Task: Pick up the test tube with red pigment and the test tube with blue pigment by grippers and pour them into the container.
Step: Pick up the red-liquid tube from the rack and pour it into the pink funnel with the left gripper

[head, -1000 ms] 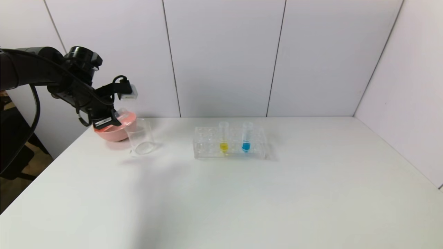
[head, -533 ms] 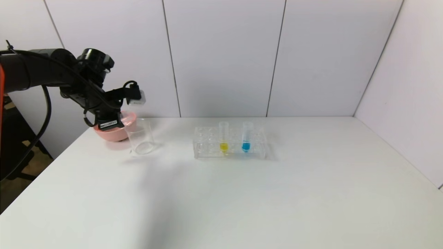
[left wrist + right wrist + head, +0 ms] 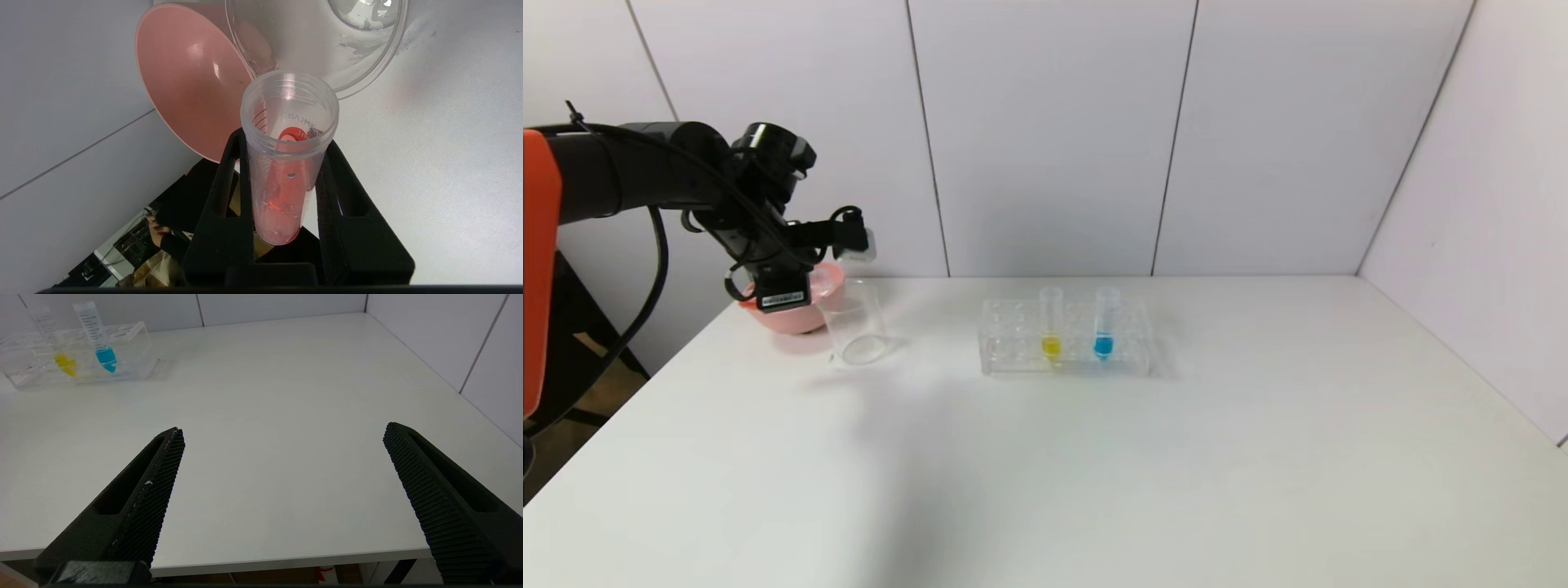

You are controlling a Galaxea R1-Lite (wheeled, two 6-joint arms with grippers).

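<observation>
My left gripper (image 3: 796, 279) hangs over the pink bowl (image 3: 792, 314), just left of the clear glass beaker (image 3: 854, 322). In the left wrist view this gripper (image 3: 284, 141) is shut on the test tube with red pigment (image 3: 282, 183). The tube's open mouth points at the beaker's rim (image 3: 367, 77), and red liquid lies along the tube's inside. The test tube with blue pigment (image 3: 1103, 322) stands upright in the clear rack (image 3: 1013, 343); it also shows in the right wrist view (image 3: 102, 351). My right gripper (image 3: 284, 430) is open and empty over the table's front edge, out of the head view.
A tube with yellow liquid (image 3: 1051, 325) stands in the rack to the left of the blue one. The pink bowl (image 3: 184, 81) touches the beaker's far-left side near the table's left edge. White wall panels close off the back and the right.
My left arm has turned the red tube in place, over the bowl beside the beaker. The rack, tubes and beaker have not moved.
</observation>
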